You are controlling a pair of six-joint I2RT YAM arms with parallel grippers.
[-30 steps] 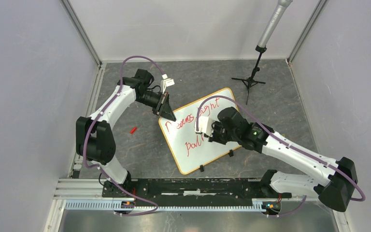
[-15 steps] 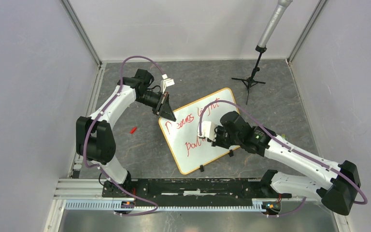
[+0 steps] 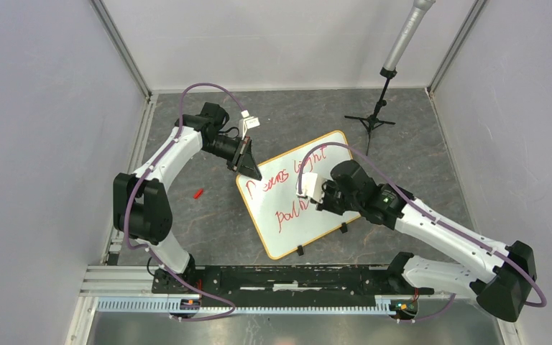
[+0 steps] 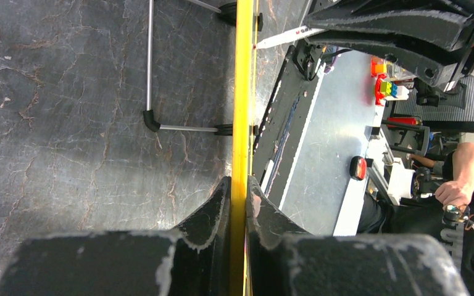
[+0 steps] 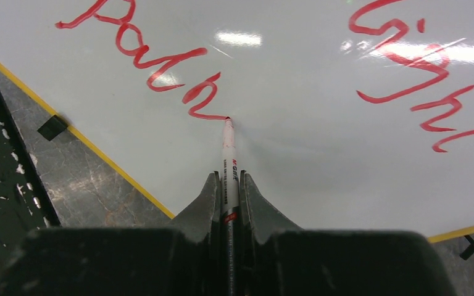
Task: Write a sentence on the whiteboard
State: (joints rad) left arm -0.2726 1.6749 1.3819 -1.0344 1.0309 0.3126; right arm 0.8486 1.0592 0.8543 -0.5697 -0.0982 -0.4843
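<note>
left pincer (image 4: 239, 182): clamped on whiteboard (image 5: 296, 123) rim | right pincer (image 5: 228, 179): holding red marker (image 5: 228, 148) | tip: touching whiteboard at end of sentence (image 5: 160, 68)

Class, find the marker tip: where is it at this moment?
In the right wrist view, the marker, clamped in the jaws of the right gripper, has its tip on the whiteboard at the end of the lower red word.

A small red object (image 3: 199, 192) lay alone on the dark mottled bench (image 3: 431, 144), left of centre. A black tripod (image 3: 372, 121) stood at the far right, bearing a tilted grey pole (image 3: 404, 37). An aluminium rail (image 3: 126, 277) ran along the near edge. Beyond the bench, the left wrist view caught a person's forearm (image 4: 466, 176).
</note>
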